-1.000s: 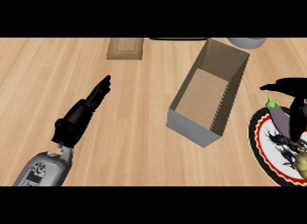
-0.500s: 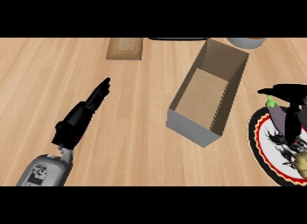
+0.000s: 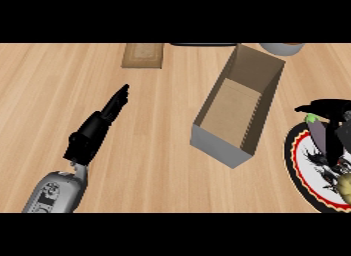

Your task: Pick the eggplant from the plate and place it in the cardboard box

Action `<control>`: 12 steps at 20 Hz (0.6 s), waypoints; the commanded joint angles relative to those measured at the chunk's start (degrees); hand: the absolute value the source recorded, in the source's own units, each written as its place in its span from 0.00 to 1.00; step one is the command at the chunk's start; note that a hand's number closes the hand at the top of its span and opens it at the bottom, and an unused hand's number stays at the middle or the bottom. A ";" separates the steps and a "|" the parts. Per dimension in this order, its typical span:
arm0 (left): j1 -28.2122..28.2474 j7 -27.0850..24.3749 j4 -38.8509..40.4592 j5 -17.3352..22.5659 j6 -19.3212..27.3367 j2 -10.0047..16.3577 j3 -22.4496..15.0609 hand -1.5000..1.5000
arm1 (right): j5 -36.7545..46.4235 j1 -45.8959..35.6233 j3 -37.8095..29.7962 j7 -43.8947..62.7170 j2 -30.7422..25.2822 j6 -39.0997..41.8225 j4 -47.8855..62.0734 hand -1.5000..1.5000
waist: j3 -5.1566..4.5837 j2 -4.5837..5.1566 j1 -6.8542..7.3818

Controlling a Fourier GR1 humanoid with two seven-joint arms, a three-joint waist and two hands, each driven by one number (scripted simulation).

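The right hand (image 3: 339,114) has sunk a little toward the plate (image 3: 293,159) since a second ago; the left hand (image 3: 95,131) has shifted slightly up and to the right; the box (image 3: 221,150) and everything else on the bench (image 3: 52,85) lie as before. The right hand's fingers (image 3: 327,106) arch over the green stem end of the eggplant (image 3: 323,136) but are still open, with the palm on the far side. The purple eggplant lies on the plate's left part, just inside the rim. A round squash (image 3: 349,186) lies on the plate near its lower edge. The box stands open just left of the plate, slanting up and to the right. The left hand lies well left of the box, its fingers straight, holding nothing.
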 commanded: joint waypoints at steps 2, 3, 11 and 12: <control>2.43 0.80 -2.72 0.29 -2.74 1.47 1.78 0.50 | 3.90 0.35 -0.03 -3.29 0.50 -0.74 4.07 0.00 | 0.00 0.01 0.22; 1.02 -0.25 -0.09 -0.96 -1.22 -1.32 0.72 0.50 | 5.04 -3.01 -0.71 -2.14 1.67 -0.26 6.39 0.00 | 0.00 0.06 0.23; 1.20 -2.11 0.94 -1.51 -3.83 -1.07 3.60 0.50 | 8.70 1.06 -2.23 -5.58 0.62 0.46 3.83 0.00 | -0.01 -0.01 -0.01; 1.37 3.97 -5.09 -0.73 -4.03 -0.29 3.29 0.50 | 7.98 4.83 -2.22 -0.19 3.30 -0.19 -1.44 0.00 | -0.02 -0.16 -0.20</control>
